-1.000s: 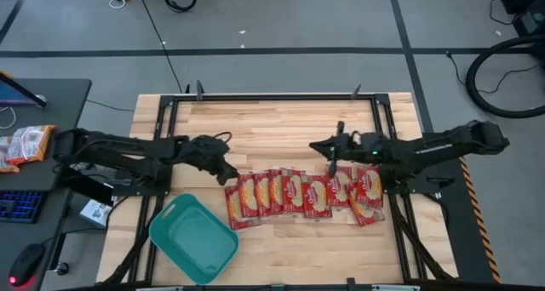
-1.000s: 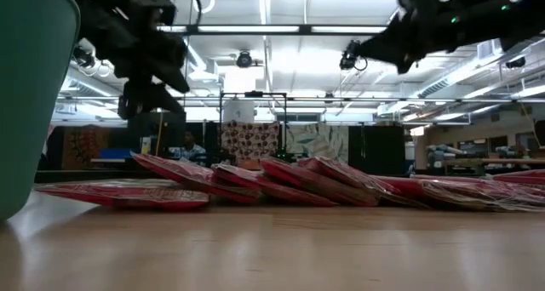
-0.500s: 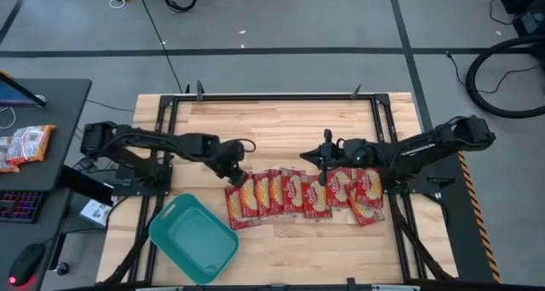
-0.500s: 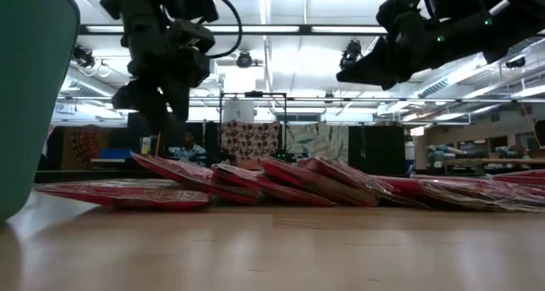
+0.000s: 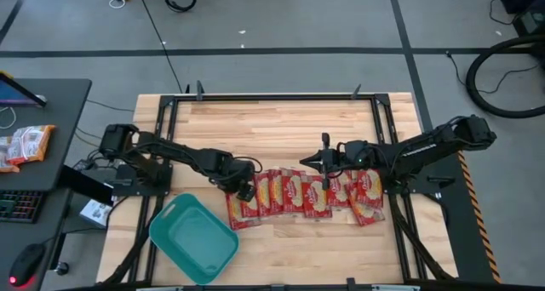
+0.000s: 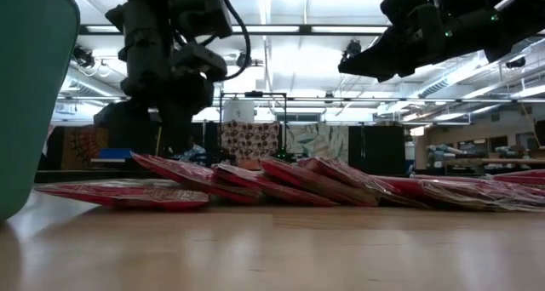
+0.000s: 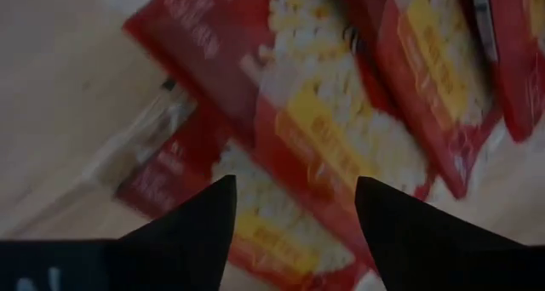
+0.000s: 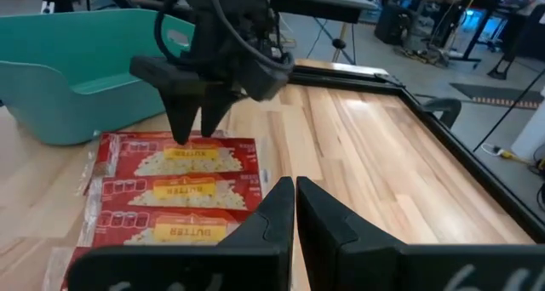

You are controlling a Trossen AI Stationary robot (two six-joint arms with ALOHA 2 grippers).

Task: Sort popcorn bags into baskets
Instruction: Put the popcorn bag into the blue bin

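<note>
Several red popcorn bags (image 5: 298, 193) with cream-yellow panels lie in an overlapping row across the table's middle, each resting partly on its neighbour (image 6: 281, 182). The teal basket (image 5: 193, 238) sits on the table nearer than the row's left end. My left gripper (image 5: 247, 191) is open and points down over the leftmost bags (image 7: 289, 138), its tips close above them (image 8: 196, 134). My right gripper (image 5: 303, 162) is shut and hovers level above the far side of the row's middle (image 8: 295, 189), pointing toward the table's left. My left gripper comes from above with open fingers (image 7: 213, 214) standing over the leftmost bags (image 7: 255, 206), which lie flat on the table. Whether the fingertips touch a packet I cannot tell.
Bare wood lies on the table's far half (image 5: 281, 125) and near right of the basket. A dark metal frame (image 5: 272, 96) edges the table. A side desk on the left holds an orange-and-white packet (image 5: 25, 144), a keyboard and a mouse.
My left gripper has swung from beside the row's left end toward the table's right and down onto the leftmost bags. My right gripper has moved toward the table's left, over the row's middle. The bags and basket have stayed put.
</note>
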